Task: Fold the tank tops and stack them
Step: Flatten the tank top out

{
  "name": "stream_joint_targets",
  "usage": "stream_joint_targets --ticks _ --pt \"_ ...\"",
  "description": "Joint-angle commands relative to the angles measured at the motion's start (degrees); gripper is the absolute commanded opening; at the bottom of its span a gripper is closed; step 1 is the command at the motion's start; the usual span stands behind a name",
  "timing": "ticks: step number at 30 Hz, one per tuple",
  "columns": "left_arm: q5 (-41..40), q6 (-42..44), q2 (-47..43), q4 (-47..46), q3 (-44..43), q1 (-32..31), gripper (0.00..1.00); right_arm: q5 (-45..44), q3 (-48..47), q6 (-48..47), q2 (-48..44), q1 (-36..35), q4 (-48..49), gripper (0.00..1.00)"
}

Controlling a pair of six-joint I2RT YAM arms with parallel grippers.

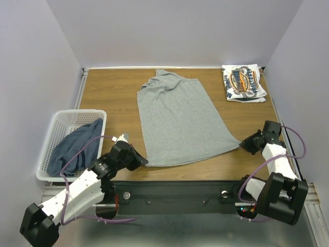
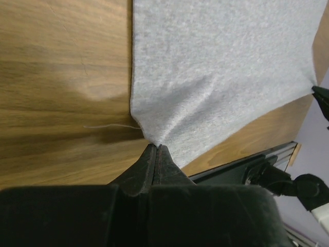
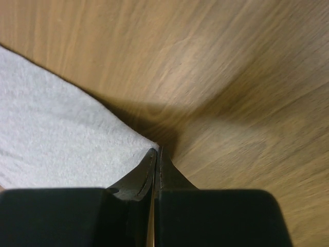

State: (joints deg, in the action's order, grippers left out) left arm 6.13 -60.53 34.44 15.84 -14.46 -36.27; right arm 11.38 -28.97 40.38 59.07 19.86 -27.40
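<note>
Left arm [image 1: 82,188] reaches low from its base, forward and to the right, with the wrist pitched down close to the surface [image 1: 110,95]. Left fingers [image 2: 156,147] are closed, pinching the near-left hem corner of the grey tank top [image 1: 180,121]; the cloth puckers right into the tips. Right arm [image 1: 275,159] is bent at the elbow, forearm angled forward-left, wrist also low. Right fingers [image 3: 156,151] are closed, pinching the near-right hem corner, with cloth to the left of the tips and bare wood to the right. The grey tank top lies flat on the surface, spread between the two sets of fingers and stretching ahead of them, straps at the far end, slightly bunched there. White logo tank top [image 1: 243,83] sits folded well ahead of the right fingers, at the far right corner. Dark blue tank top [image 1: 74,146] is crumpled inside the basket [image 1: 56,123], left of the left fingers.
</note>
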Motion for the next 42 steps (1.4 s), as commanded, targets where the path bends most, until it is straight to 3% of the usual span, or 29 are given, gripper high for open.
stream_joint_targets --ticks 1,12,19,24,29,37,42 --pt "0.81 -0.29 2.12 -2.56 0.57 -3.35 0.0 2.33 -2.23 -3.03 1.75 2.38 -0.99 0.0" --pt "0.99 -1.52 8.71 -7.84 1.01 -13.73 0.0 1.54 -1.44 -2.15 -0.97 2.38 -0.99 0.01" --pt "-0.67 -1.87 6.18 -6.09 -0.91 -14.35 0.0 3.38 -3.19 -2.06 -3.78 2.38 -1.25 0.0" --pt "-15.42 4.53 2.66 4.02 -18.38 -14.27 0.0 6.81 -14.07 0.04 -11.77 2.29 -1.17 0.0" --pt "-30.79 13.67 7.39 8.15 -43.22 -14.27 0.0 17.06 -28.39 2.16 -6.27 2.12 3.47 0.0" --pt "-41.19 28.17 16.36 4.65 -67.53 -14.18 0.0 28.7 -68.27 3.12 11.67 2.12 3.4 0.0" --pt "-43.13 33.72 19.35 0.43 -77.45 -14.27 0.0 28.96 -80.79 3.65 16.68 2.12 3.14 0.0"
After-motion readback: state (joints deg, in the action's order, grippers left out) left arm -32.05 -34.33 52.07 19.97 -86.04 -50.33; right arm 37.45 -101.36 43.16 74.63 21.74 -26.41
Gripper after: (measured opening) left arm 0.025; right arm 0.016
